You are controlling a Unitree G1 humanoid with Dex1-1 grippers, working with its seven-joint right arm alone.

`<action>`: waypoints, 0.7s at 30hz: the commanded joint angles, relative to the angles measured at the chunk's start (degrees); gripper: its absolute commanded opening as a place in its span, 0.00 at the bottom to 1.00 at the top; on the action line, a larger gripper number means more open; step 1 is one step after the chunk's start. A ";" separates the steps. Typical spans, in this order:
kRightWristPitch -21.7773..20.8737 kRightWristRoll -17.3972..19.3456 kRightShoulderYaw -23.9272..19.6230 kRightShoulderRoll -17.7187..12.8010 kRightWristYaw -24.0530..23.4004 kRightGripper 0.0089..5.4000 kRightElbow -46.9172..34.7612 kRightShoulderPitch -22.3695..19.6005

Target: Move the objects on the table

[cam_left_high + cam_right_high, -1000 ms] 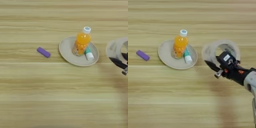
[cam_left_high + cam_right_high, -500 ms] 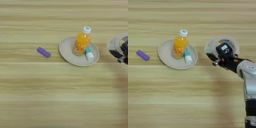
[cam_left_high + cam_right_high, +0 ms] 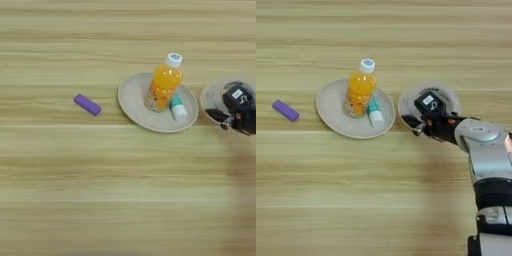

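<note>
Our gripper (image 3: 417, 122) grips the tape roll (image 3: 428, 100) by its near-left wall, just right of the plate (image 3: 331, 107) holding bottle (image 3: 358, 90) and tube (image 3: 374, 111). Since a second ago, roll and gripper moved left toward the plate; the purple stick (image 3: 87, 104) stayed.

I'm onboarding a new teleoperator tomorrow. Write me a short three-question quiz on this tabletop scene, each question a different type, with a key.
1. True or false: the orange juice bottle stands upright on the beige plate.
2. Multiple choice: where does the teal tube lie? A) on the bare table; B) on the plate beside the bottle; C) inside the tape roll.
3. Fill in: the purple stick lies on the table to the plate's ____ (robot's side).

Key: 1 true; 2 B; 3 left. The right claw is at the tape roll.
</note>
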 commanded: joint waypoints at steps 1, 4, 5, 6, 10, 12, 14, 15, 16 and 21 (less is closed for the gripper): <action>-3.43 -0.29 -0.86 -4.34 -2.50 0.23 0.30 -6.32; -4.42 -0.80 -0.57 -4.39 -2.77 0.23 2.26 -7.02; -4.63 -0.92 -0.45 -4.35 -2.83 0.23 2.83 -7.29; -4.83 -1.29 -0.20 -4.39 -3.03 0.23 3.55 -7.60; -5.62 -2.68 0.53 -4.77 -4.51 0.23 6.80 -9.05; -6.12 -3.29 0.86 -4.96 -5.13 0.23 8.24 -9.67; -6.46 -3.76 1.10 -5.06 -5.62 0.23 9.17 -10.06; -6.61 -3.95 1.25 -5.07 -5.74 0.23 9.59 -10.23; -6.75 -4.16 1.41 -5.06 -5.96 0.23 9.92 -10.36; -7.60 -5.24 2.21 -5.11 -7.18 0.23 11.46 -10.93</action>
